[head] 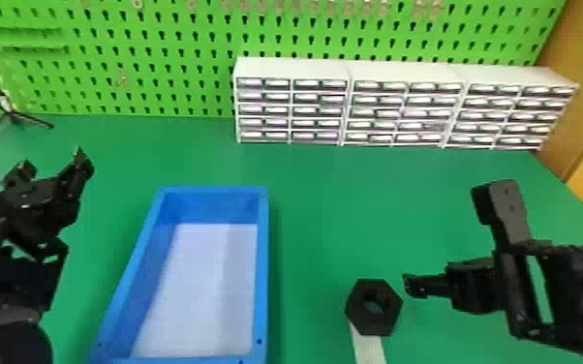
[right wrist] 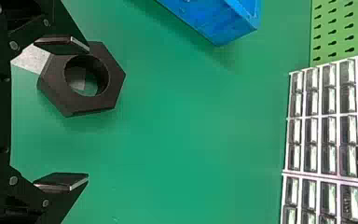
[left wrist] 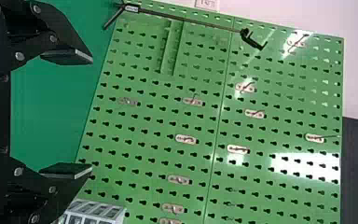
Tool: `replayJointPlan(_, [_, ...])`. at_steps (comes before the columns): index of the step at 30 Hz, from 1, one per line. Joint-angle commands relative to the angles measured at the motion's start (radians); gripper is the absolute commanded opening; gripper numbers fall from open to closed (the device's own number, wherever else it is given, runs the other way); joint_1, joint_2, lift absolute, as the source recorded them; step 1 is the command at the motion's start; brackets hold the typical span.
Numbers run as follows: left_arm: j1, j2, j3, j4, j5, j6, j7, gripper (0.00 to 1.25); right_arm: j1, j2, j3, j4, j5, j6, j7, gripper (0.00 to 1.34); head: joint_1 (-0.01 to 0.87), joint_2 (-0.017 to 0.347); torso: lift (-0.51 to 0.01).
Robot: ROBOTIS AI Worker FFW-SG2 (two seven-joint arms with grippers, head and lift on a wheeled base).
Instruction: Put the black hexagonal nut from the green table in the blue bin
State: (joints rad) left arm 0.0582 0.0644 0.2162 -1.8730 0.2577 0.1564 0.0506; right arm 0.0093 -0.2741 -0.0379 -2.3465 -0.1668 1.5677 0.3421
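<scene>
Black hexagonal nut (head: 372,325) looks rigid, probably light; your right claw (right wrist: 88,111) stands spread, so pinch it flat to flat.

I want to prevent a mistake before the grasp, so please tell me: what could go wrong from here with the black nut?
The right gripper is open, but the black nut is not centred between its fingers; one finger overlaps its edge in the wrist view, so closing now might push or tip it. Later, the nut could hit the raised wall of the blue bin if carried too low.
</scene>
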Motion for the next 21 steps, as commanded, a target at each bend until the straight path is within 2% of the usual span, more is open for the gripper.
replayJointPlan(1, [0.0, 0.0, 0.0, 0.0, 0.0, 0.0, 0.0, 0.82, 0.0, -0.001, 0.0, 0.001, 0.0, 0.004, 0.0, 1.02, 0.692, 0.008, -0.097])
replayJointPlan(16, [-0.006, 0.0, -0.011, 0.0, 0.0, 0.0, 0.0, 0.82, -0.022, 0.009, 0.006, 0.012, 0.009, 0.004, 0.0, 1.02, 0.692, 0.008, -0.097])
replayJointPlan(21, [-0.011, 0.0, -0.02, 0.0, 0.0, 0.0, 0.0, 0.82, -0.034, 0.035, 0.003, 0.024, 0.029, 0.004, 0.0, 1.02, 0.692, 0.008, -0.097])
